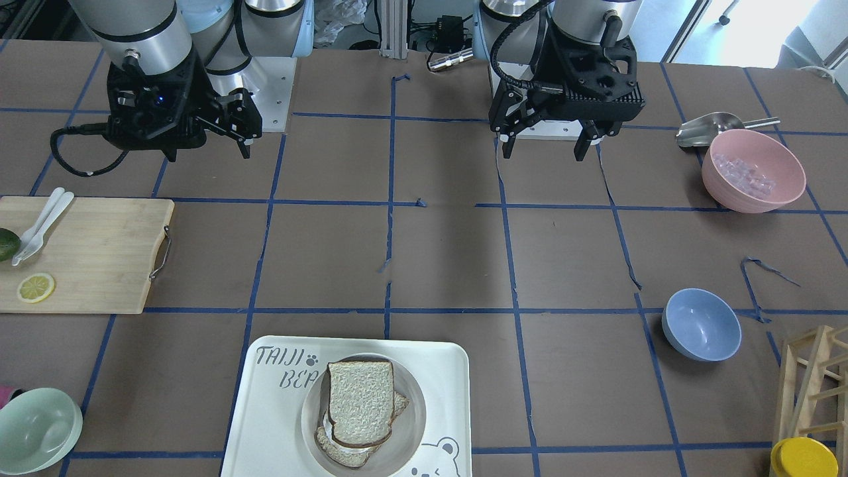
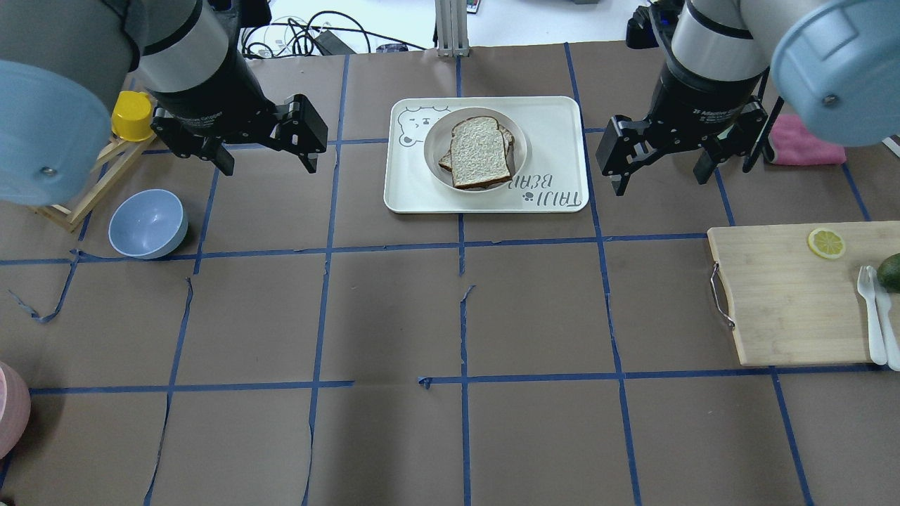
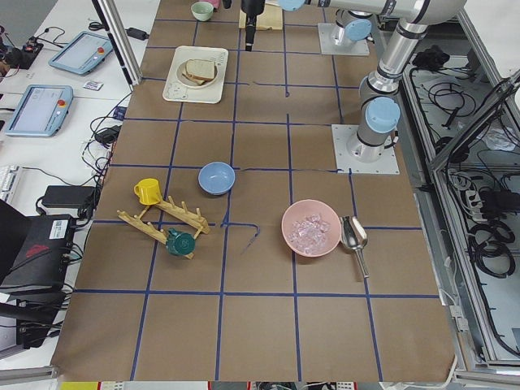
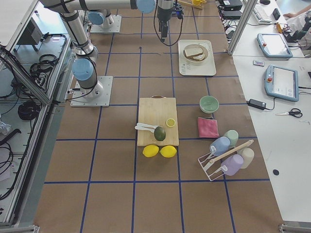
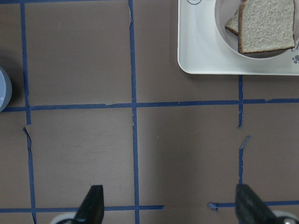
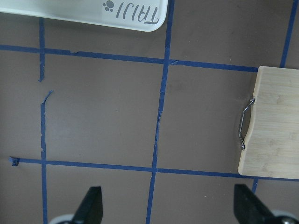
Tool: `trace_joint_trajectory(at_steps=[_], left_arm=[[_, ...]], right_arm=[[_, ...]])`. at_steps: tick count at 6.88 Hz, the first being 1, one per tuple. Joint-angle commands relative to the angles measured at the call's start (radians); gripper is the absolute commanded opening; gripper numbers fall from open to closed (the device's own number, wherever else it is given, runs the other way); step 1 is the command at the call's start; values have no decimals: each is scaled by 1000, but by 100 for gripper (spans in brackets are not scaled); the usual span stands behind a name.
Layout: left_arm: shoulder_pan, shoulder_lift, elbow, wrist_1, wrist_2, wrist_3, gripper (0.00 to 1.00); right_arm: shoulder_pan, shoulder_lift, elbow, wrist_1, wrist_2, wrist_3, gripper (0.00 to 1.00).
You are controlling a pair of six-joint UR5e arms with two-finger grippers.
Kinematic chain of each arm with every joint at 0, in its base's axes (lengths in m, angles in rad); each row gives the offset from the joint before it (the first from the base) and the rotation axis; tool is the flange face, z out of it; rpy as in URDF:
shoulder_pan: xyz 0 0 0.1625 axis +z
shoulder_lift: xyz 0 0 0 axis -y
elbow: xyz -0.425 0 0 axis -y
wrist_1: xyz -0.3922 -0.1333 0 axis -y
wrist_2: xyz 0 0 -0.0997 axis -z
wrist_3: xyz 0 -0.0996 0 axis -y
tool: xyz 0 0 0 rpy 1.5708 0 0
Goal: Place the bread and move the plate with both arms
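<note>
The bread [image 1: 361, 401] lies on top of another slice with white egg showing at its edge [image 1: 341, 454], on the round plate [image 1: 414, 411]. The plate stands on the "TAIJI BEAR" tray [image 1: 278, 411]. In the overhead view the bread [image 2: 480, 151], plate [image 2: 432, 151] and tray [image 2: 555, 140] sit between the two grippers. My left gripper [image 2: 269, 167] is open and empty, apart from the tray on its right. My right gripper [image 2: 661, 181] is open and empty, apart from the tray on its left. The left wrist view shows the bread [image 5: 266, 23] ahead of the open left gripper [image 5: 170, 205].
A blue bowl [image 2: 148, 223] and a wooden rack with a yellow cup [image 2: 132, 116] are near the left arm. A cutting board [image 2: 794, 295] with a lemon slice, cutlery and an avocado lies near the right arm. A pink bowl of ice [image 1: 752, 171] and a green bowl [image 1: 36, 430] stand at the edges.
</note>
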Motion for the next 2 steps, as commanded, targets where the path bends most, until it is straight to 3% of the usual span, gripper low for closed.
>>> trace_joint_trajectory(at_steps=[1,2], left_arm=[[0,12,1,-19,-4,0,100],[0,15,1,-20,-4,0,100]], right_arm=[[-12,-2,1,-6,1,2,100],[-12,-3,1,-7,2,2,100]])
